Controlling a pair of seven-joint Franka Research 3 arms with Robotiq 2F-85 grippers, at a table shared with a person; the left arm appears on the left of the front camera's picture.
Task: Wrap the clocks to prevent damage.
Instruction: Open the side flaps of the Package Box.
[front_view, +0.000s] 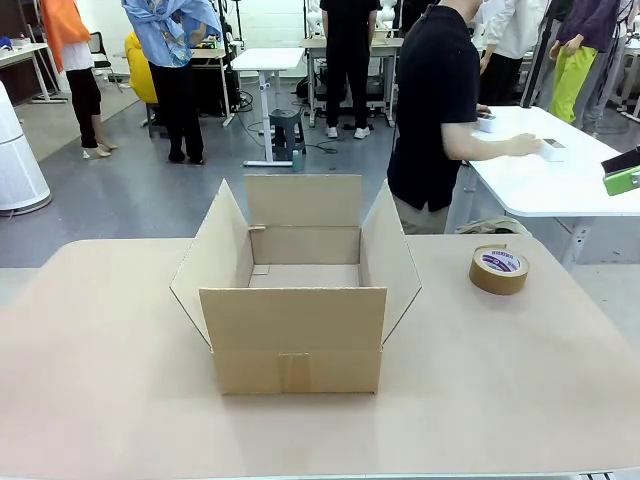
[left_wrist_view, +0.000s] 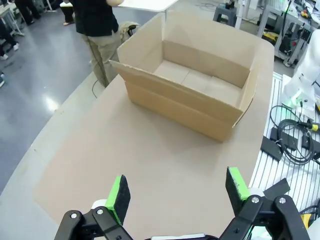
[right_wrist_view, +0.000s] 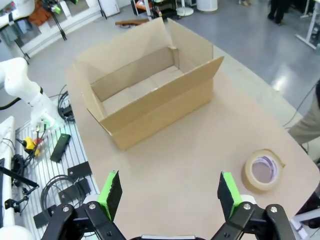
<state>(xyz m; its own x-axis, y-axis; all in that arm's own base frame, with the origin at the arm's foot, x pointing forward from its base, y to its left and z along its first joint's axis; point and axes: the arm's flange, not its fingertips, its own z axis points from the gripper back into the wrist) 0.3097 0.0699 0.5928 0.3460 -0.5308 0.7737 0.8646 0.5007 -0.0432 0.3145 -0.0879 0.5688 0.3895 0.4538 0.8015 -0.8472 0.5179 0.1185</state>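
Your left gripper (left_wrist_view: 178, 189) has its jaws spread as wide as they go, the green pads (left_wrist_view: 119, 196) facing each other across the gap, with the black knuckles (left_wrist_view: 100, 222) just beneath them. Its wrist pitches the gripper forward and down. Far off past its right-hand finger you can see a white link of the right arm (left_wrist_view: 306, 75). Your right gripper (right_wrist_view: 168, 192) is spread just as wide, pads parallel and pitched down likewise. Beyond its left-hand finger stands the white left arm (right_wrist_view: 20, 82).
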